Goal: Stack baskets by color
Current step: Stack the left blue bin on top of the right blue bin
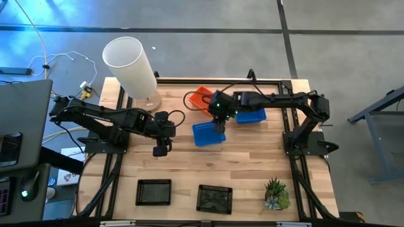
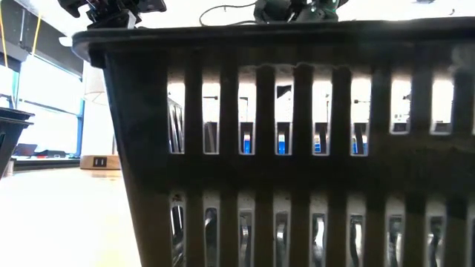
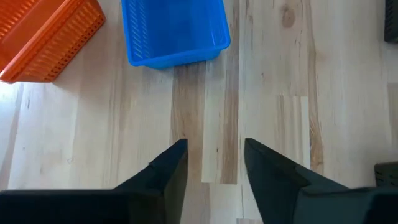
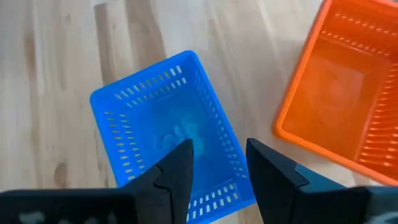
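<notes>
Two blue baskets: one (image 1: 208, 133) beside the orange basket (image 1: 201, 98), directly under the right end effector (image 1: 219, 126), whose fingers stand apart and empty; the other (image 1: 251, 116) just behind. Left end effector (image 1: 160, 150), fingers parted, empty, hangs over bare desk (image 1: 240, 167) nearby. Baskets look light, stiff, thin-walled; pinch one rim wall.

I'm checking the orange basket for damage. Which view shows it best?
The right wrist view: the orange basket fills the frame's side, its inside and mesh wall visible. The left wrist view catches one corner. The high view shows it small, partly under the right arm. The low view hides it.
</notes>
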Controlling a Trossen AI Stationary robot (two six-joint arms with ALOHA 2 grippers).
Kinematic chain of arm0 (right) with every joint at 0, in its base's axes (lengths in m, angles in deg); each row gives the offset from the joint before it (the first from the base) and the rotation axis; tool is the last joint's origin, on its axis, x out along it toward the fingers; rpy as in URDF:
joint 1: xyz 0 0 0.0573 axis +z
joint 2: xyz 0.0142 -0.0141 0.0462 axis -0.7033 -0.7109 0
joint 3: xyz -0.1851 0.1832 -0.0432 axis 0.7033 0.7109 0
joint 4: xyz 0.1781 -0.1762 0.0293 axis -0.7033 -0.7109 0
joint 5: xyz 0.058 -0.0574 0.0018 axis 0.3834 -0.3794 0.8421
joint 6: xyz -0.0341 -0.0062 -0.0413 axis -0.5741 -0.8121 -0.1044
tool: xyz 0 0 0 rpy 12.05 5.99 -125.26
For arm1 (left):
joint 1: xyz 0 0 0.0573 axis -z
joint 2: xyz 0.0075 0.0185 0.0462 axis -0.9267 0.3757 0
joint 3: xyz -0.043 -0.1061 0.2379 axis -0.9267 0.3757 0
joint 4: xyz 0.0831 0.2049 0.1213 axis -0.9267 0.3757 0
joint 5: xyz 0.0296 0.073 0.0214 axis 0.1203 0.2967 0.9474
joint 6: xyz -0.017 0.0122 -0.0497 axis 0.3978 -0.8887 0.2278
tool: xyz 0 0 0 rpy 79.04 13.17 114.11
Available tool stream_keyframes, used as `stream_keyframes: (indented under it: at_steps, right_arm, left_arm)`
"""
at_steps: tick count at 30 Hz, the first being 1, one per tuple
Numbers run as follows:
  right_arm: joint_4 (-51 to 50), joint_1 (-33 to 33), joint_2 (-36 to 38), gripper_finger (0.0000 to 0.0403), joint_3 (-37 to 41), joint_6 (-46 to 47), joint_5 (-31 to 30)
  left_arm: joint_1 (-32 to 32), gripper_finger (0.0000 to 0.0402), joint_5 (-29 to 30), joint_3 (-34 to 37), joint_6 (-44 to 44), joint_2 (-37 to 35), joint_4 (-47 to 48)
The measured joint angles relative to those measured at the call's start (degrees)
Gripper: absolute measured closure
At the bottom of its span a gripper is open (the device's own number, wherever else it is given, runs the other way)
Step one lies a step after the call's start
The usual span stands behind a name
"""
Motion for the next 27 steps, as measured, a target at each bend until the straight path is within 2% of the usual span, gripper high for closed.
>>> stream_keyframes:
  at_steps: [7, 11, 14, 19, 27]
  right_arm:
    - [-2.3, 5.7, 3.0, 0.0267, 0.0, 4.3, -17.0]
    - [-2.6, 7.7, 6.4, 0.0267, 0.0, 6.5, -22.0]
    - [-3.1, 8.5, 8.4, 0.0267, 0.0, 11.6, -25.8]
    - [-5.6, 8.7, 10.4, 0.0267, 0.0, 15.9, -27.2]
    - [-7.4, 8.9, 10.2, 0.0267, 0.0, 16.3, -27.7]
  left_arm:
    - [-1.1, 0.0205, 1.3, 0.0, -0.4, 0.0, -2.5]
    - [-3.0, 0.0196, 1.5, 0.0, -2.0, 0.0, -6.1]
    - [-4.4, 0.0196, 1.5, 0.0, -3.6, 0.0, -8.5]
    - [-6.6, 0.0201, 1.5, 0.0, -7.0, 0.0, -13.7]
    - [-9.6, 0.0201, 0.9, 0.0, -8.5, 0.6, -22.0]
